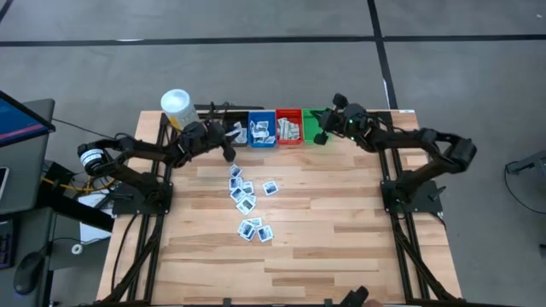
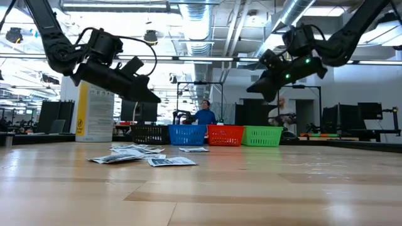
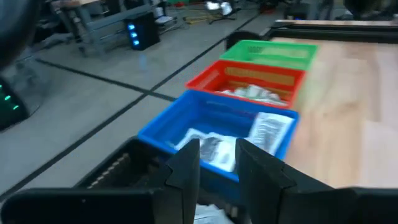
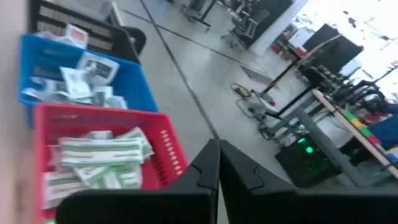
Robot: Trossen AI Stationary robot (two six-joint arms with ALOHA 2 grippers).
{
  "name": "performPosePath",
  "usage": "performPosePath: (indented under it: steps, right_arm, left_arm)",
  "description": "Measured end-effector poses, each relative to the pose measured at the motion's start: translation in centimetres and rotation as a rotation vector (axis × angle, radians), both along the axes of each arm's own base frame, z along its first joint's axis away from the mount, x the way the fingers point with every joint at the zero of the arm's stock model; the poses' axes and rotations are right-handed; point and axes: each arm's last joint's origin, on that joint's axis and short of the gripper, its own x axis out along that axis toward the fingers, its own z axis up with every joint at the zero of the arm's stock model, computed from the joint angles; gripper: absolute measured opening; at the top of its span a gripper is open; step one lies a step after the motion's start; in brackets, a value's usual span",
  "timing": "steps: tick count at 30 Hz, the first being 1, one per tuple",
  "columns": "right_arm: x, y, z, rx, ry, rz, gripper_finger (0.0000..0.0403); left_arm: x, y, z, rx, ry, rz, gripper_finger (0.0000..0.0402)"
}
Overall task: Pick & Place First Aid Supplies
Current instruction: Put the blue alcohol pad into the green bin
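1. Container [image 1: 176, 104], whitish with a pale top, stands at the upper left of the wooden surface [image 1: 341, 222] in the high view, just left of the bin row.
2. Left end effector [image 1: 227, 150] hangs over the black bin [image 1: 232, 132] at the row's left end; in its wrist view the fingers [image 3: 186, 165] stand a narrow gap apart, nothing between them.
3. First aid supplies [image 1: 248, 203] lie scattered as small white packets with dark marks down the middle of the surface, below the bins and left of centre in the frame.
4. Blue bin [image 1: 261, 128] holds more white packets, seen crumpled in the right wrist view [image 4: 81, 74].
5. Red bin [image 1: 289, 126] beside it holds pale green-grey strips [image 4: 109, 152].
6. Green bin [image 1: 314, 124] closes the row at upper centre-right.
7. Right end effector [image 1: 321, 136] hovers at the green bin's edge; its wrist view shows the fingertips [image 4: 208, 158] pressed together, gripping nothing.
8. Person [image 2: 204, 113] stands in the room behind the bins in the low view.
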Motion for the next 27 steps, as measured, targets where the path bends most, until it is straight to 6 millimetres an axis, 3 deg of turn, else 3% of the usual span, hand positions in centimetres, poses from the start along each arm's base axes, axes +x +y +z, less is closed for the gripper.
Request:
performPosePath:
  steps: [7,14,27]
  right_arm:
    - [-0.1,-2.4,-1.1,-0.091,-0.078,0.01,0.0]
    - [0.0,-3.5,-0.5,-0.094,-0.128,0.029,0.0]
    - [2.2,-6.8,4.9,0.064,0.068,0.395,0.0]
  left_arm:
    - [-0.6,0.9,0.0,0.027,0.019,0.037,0.0104]
    - [-1.3,1.8,0.1,0.049,0.016,-0.025,0.0104]
    - [-4.4,3.0,4.2,0.14,-0.161,-0.167,0.0104]
